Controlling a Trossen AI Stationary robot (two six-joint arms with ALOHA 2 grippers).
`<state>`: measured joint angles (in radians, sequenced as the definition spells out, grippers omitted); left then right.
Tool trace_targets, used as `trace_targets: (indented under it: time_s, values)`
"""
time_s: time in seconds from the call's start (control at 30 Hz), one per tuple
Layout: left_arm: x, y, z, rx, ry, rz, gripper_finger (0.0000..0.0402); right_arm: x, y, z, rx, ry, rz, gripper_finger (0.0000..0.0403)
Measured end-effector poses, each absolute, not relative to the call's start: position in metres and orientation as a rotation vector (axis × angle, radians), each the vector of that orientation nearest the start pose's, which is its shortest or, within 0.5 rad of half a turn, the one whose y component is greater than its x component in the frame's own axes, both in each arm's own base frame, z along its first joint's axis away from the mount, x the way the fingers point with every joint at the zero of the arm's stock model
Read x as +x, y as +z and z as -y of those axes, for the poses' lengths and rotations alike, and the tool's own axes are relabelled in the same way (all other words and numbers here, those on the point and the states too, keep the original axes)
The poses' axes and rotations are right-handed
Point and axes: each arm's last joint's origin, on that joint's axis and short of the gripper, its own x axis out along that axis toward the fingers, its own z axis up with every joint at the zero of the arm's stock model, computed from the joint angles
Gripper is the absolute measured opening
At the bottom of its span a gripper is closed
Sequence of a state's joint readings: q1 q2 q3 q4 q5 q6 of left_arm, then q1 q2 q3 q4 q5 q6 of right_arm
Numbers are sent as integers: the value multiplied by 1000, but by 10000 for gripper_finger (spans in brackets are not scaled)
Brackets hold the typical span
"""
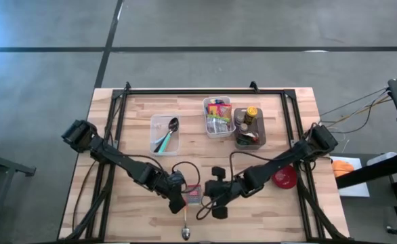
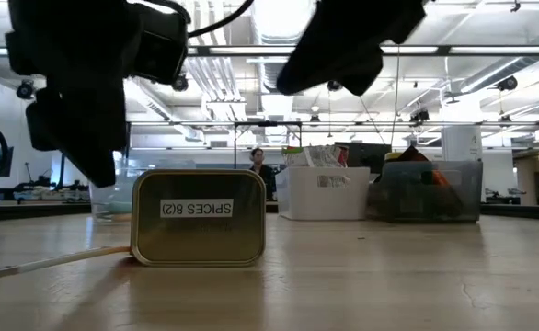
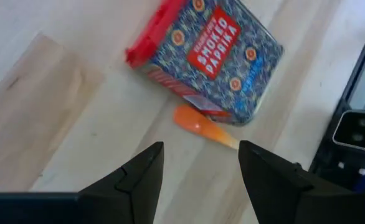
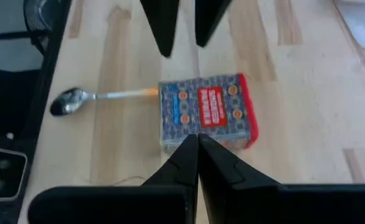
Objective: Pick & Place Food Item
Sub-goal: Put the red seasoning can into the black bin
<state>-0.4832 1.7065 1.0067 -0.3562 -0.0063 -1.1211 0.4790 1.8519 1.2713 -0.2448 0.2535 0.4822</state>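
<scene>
A blue patterned smoked-paprika tin (image 1: 194, 195) with a red lid (image 4: 250, 112) lies flat on the wood table, its gold bottom (image 2: 198, 219) facing the near edge. A spoon (image 4: 101, 96) with an orange handle end (image 3: 201, 127) lies on the table, that end reaching the tin's bottom end. My left gripper (image 3: 201, 149) hangs open just left of the tin and touches nothing. My right gripper (image 4: 198, 140) is shut, above the tin's right side. In the low view it (image 2: 343, 46) stays well clear of the tin.
At the back stand a clear tray with spoons (image 1: 164, 133), a tub of packets (image 1: 218, 116) and a tub of bottles (image 1: 249, 127). A red bowl (image 1: 284, 177) sits at the right. The spoon's bowl (image 1: 185, 234) lies at the near edge.
</scene>
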Motion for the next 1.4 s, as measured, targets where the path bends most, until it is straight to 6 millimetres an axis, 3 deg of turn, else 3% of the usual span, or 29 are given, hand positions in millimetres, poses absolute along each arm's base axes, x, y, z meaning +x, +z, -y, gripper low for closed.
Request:
trace_targets:
  time_s: [0.17,0.3,0.5,0.7,1.03,1.23,1.4]
  values:
    - [291,154,153,-704,212,-1168,186,357,207,-178,181,23,-787,9]
    - [298,141,154,-672,207,-1148,134,357,207,-177,197,13,-790,9]
    - [313,141,156,-633,112,-1023,58,355,207,-180,273,-20,-797,9]
    - [325,130,148,-605,93,-992,11,348,210,-190,320,-72,-766,9]
    - [350,128,130,-595,20,-832,3,338,210,-188,333,-147,-825,9]
    - [350,138,129,-557,-34,-808,3,339,208,-172,370,-183,-895,9]
    - [346,145,128,-538,-55,-832,3,345,207,-161,418,-101,-967,24]
